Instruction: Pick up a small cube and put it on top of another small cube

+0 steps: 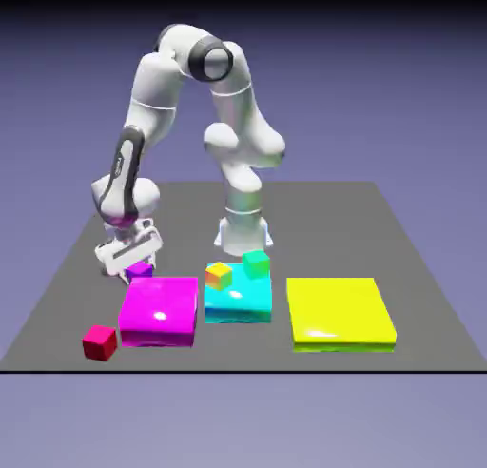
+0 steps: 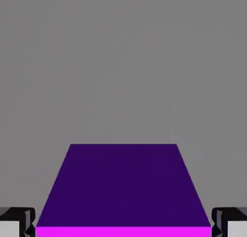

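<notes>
The small cube sits between the fingers, behind the flat block.

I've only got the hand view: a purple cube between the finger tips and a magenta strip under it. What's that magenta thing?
Observer: The purple cube's own brightly lit top face. There's also a flat magenta block, far bigger than the purple cube, which sits just behind it, under the gripper.
Operator: Any other small cubes I could stack on?
Observer: A red cube stands alone on the table, toward the exterior view's left of the magenta block.
Operator: Any more?
Observer: A green cube and an orange-yellow cube both sit on top of a flat cyan block.
</notes>
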Tool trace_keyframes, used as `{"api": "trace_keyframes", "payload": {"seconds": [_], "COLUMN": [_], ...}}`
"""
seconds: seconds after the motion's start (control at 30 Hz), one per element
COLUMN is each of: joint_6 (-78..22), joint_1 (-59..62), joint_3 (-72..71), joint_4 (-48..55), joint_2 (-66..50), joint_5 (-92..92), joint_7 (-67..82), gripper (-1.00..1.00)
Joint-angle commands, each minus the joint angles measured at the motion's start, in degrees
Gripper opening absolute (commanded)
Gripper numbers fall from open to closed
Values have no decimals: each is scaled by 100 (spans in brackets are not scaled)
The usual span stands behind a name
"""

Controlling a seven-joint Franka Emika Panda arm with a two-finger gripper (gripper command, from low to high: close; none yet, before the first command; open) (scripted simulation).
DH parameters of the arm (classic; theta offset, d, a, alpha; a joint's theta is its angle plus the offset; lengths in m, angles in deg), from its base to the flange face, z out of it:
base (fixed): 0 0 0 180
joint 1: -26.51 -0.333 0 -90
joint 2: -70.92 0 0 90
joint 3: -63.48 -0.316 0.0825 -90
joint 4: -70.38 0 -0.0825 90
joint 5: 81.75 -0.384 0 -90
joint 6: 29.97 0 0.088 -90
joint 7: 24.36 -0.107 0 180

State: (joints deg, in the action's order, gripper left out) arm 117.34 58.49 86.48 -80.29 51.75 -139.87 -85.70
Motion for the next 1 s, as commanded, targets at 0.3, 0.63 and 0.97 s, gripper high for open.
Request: {"api": "trace_keyframes", "payload": {"seconds": [0.3,0.63,0.97], "joint_6": [-445,-1550,-2654], "joint_1": [-321,-123,76], "joint_3": [941,-106,-1154], "joint_4": [-333,1743,3819], "joint_2": [1361,371,-619], "joint_5": [1997,2749,3501], "joint_7": [-1434,-1512,-1590], "gripper": [-100,-100,-100]}}
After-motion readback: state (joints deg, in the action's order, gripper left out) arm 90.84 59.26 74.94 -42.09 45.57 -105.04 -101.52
